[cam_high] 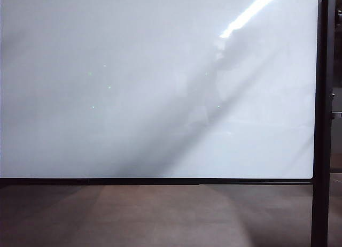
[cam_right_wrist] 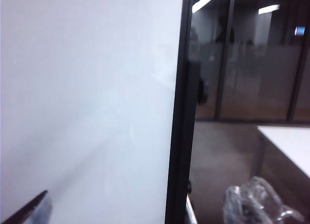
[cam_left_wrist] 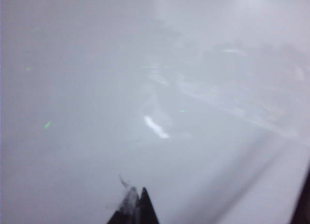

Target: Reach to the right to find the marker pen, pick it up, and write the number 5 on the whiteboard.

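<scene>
left gripper [cam_left_wrist: 135, 207]: only dark tips show against the whiteboard [cam_high: 107, 124], state unclear | whiteboard: blank, no 5 yet | right gripper [cam_right_wrist: 29, 209]: by board's right frame [cam_right_wrist: 179, 112], jaws spread, empty | marker pen: not seen | step: searching right | next: find pen, then grasp.

We see only the dark tips of the left hand [cam_left_wrist: 138, 209] at the picture's edge, all blurry. Of the right hand [cam_right_wrist: 29, 209] just two fingertips poke in. The whiteboard [cam_high: 133, 97] runs off three edges. A crinkly clear wrap on one right finger is too blurry to tell more.
</scene>
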Robot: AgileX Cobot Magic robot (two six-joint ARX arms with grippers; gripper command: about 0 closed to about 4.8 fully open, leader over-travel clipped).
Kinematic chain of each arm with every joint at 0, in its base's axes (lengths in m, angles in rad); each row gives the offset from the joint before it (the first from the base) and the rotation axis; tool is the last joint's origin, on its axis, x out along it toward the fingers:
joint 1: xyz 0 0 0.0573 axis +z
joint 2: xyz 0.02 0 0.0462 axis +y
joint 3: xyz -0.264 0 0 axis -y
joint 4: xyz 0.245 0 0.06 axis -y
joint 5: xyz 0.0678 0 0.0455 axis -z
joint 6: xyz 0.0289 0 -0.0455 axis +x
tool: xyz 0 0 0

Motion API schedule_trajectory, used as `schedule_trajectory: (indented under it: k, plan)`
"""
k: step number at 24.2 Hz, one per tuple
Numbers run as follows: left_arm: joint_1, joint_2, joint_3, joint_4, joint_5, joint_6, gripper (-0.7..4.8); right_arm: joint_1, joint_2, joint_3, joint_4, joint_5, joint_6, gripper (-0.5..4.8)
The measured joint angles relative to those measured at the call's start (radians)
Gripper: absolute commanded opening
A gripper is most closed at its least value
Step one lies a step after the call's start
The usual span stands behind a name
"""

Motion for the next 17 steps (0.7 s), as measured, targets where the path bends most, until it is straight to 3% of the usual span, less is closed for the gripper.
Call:
schedule_trajectory:
  k: [3,6,9,14,17]
  plan:
    - [-0.121,0.086,0.056,0.011,0.001,0.115,-0.05,-0.027,0.133,0.0,0.086,-0.025,0.004,4.79]
    - [-0.216,0.18,0.065,0.007,-0.004,0.131,-0.05,-0.111,0.315,0.001,0.274,-0.106,0.041,4.79]
    - [-0.295,0.307,0.066,0.024,0.112,0.135,-0.05,-0.146,0.496,0.001,0.42,-0.184,0.084,4.79]
    - [-0.328,0.519,0.066,0.134,0.136,0.135,-0.05,-0.199,0.802,0.019,0.656,-0.198,0.084,4.79]
    - [-0.34,0.651,0.065,0.232,0.172,0.134,-0.05,-0.23,0.992,0.133,0.764,-0.255,0.079,4.79]
